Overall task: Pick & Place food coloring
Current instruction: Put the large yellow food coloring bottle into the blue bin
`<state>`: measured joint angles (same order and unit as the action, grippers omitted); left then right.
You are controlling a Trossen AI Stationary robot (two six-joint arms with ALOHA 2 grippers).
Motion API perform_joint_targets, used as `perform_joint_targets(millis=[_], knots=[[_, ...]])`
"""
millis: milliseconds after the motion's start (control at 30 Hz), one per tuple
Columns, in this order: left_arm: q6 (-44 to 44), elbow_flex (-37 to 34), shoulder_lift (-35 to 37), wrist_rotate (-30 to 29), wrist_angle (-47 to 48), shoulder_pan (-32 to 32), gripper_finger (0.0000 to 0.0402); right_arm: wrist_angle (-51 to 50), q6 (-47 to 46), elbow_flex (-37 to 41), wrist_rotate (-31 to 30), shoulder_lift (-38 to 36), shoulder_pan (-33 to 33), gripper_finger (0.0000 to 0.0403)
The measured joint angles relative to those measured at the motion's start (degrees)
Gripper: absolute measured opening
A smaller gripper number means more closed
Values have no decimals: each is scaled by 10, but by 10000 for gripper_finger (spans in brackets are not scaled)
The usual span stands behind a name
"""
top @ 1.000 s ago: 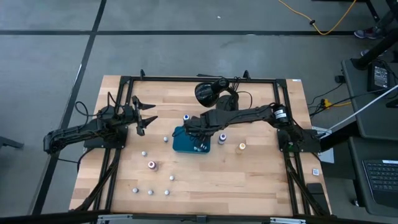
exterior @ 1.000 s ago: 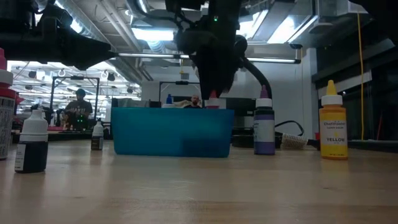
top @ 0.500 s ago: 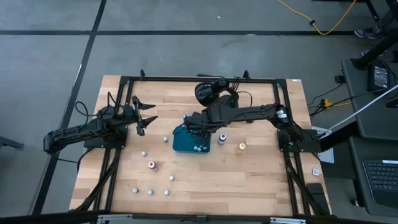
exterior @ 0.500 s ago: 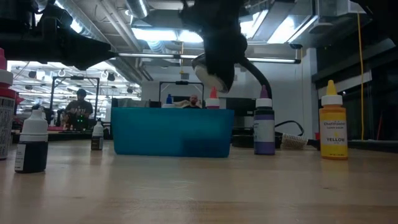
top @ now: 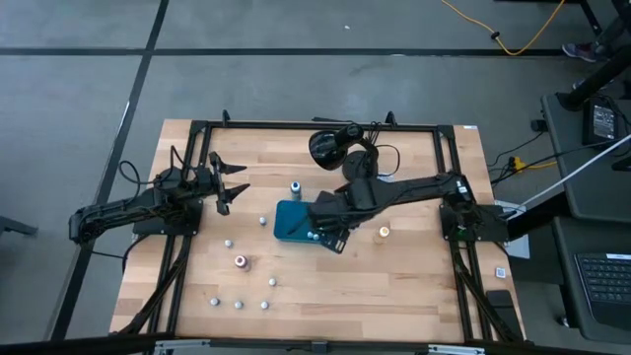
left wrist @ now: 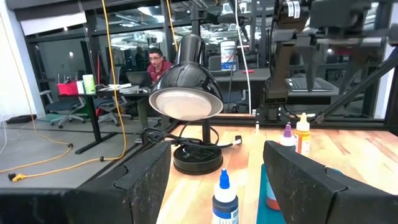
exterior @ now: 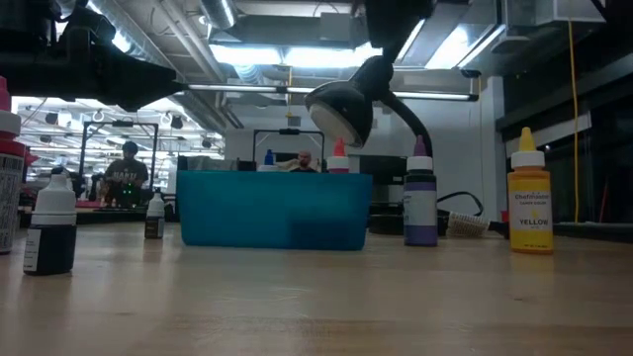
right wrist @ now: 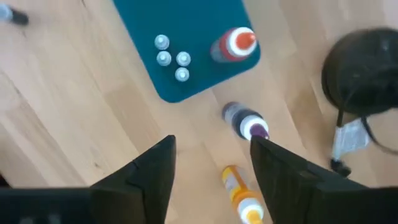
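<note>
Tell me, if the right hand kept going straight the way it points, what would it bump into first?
Probably the purple-topped bottle: in the wrist view it stands on the table just ahead of the right hand, between the open fingers, beside the teal tray. Depth is hard to judge.

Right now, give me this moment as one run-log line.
right gripper: fingers open, empty, above purple-topped bottle | red-topped bottle: in teal tray | yellow bottle: on table | left gripper: waiting at table's left, open

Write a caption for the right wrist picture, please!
Right gripper, fingers apart and empty, looks down on the teal tray holding a red-topped bottle, with a purple bottle outside it.
</note>
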<state>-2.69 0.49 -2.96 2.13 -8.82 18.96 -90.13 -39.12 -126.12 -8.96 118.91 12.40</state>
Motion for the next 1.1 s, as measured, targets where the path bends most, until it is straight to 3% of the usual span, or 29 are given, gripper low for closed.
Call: perform_joint_targets(millis=[267,700,1100], knots=[[0,0,0,0,0,0,251,2,-140,56,-30,-49,19,249],[0,0,0,0,0,0,251,7,-193,302,-18,-188,55,252],[0,0,0,0,0,0,251,188,-249,528,26,-287,55,252]])
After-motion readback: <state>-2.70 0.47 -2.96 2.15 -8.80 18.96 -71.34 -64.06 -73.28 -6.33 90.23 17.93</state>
